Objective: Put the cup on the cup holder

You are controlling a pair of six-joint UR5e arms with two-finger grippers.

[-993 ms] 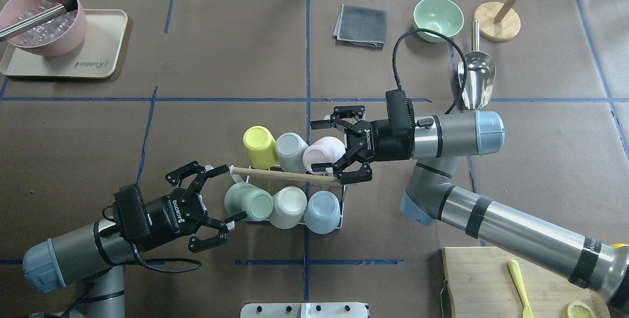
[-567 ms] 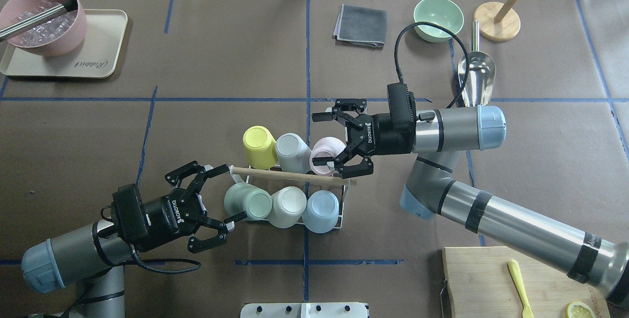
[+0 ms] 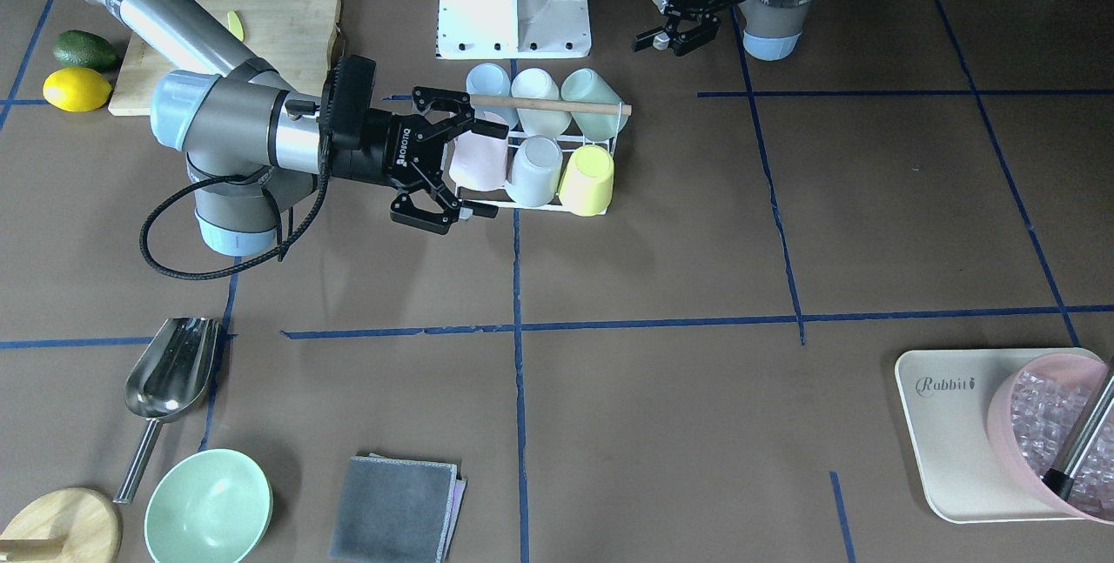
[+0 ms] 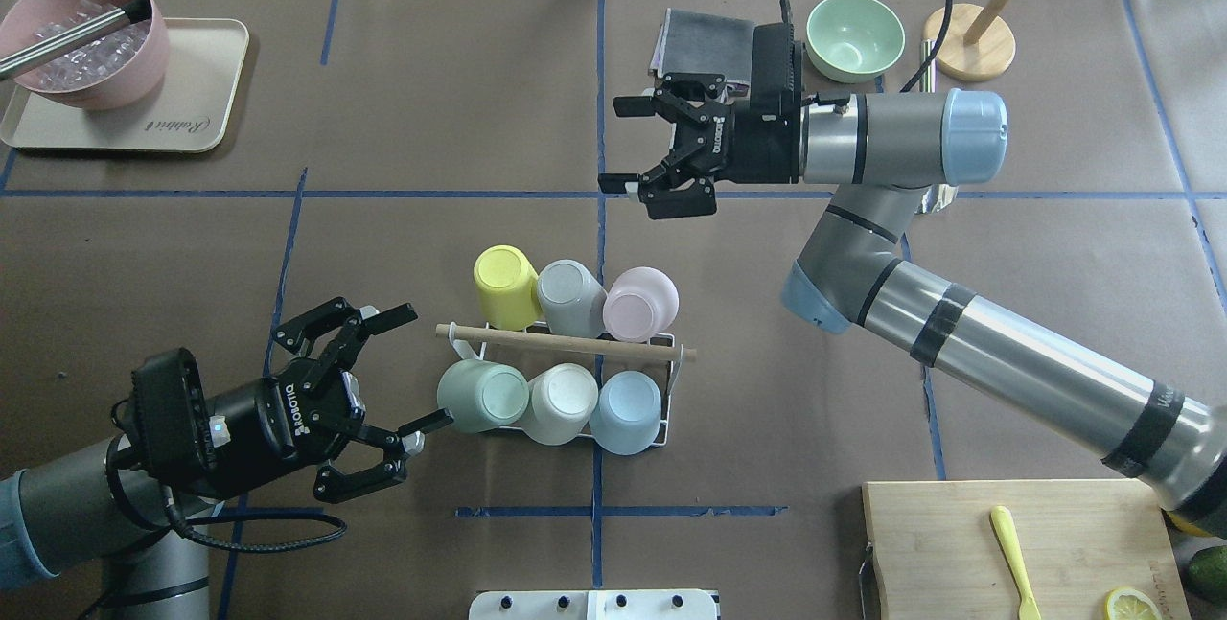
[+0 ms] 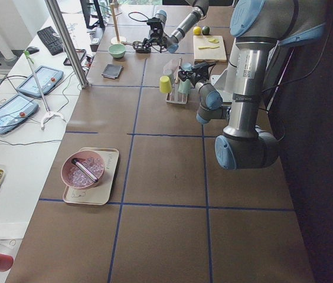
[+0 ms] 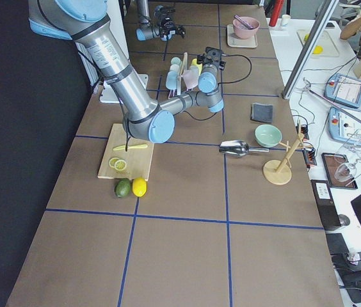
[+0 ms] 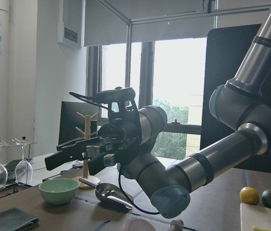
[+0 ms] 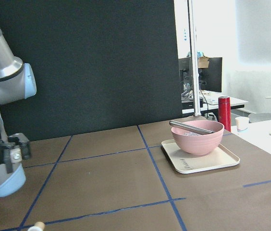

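— Right gripper (image 4: 623, 146): would you say it carries anything?

— No. Check your overhead view. Its jaws are spread wide with nothing between them. It hangs raised above the worktop, apart from the cups, off the rack's far, right-end side.

— And the left gripper (image 4: 414, 371)?

— You'll see it just as wide and just as empty. It sits off the rack's left-end side, toward the robot's edge, fingers pointing at the rack. Your front camera shows it apart from the cups.

— Where is the cup holder?

— The small white wire rack with a light wooden rod handle (image 4: 566, 344) stands about midway between the worktop's two ends, somewhat nearer the robot's edge. You can count six upturned cups on its prongs, all tilted outward. Beyond the rod are the yellow plastic cup (image 4: 503, 280), the grey plastic cup (image 4: 567, 292) and the pale pink plastic cup (image 4: 640, 304). On the robot's side are the sage-green plastic cup (image 4: 484, 397), the cream-white plastic cup (image 4: 561, 401) and the light blue plastic cup (image 4: 628, 404).

— What else should you note?

— A round pink bowl (image 4: 153, 55) of ice sits on a beige tray (image 4: 206, 103) at the far left corner. A wooden cutting board (image 4: 959, 543) lies at the near right corner.
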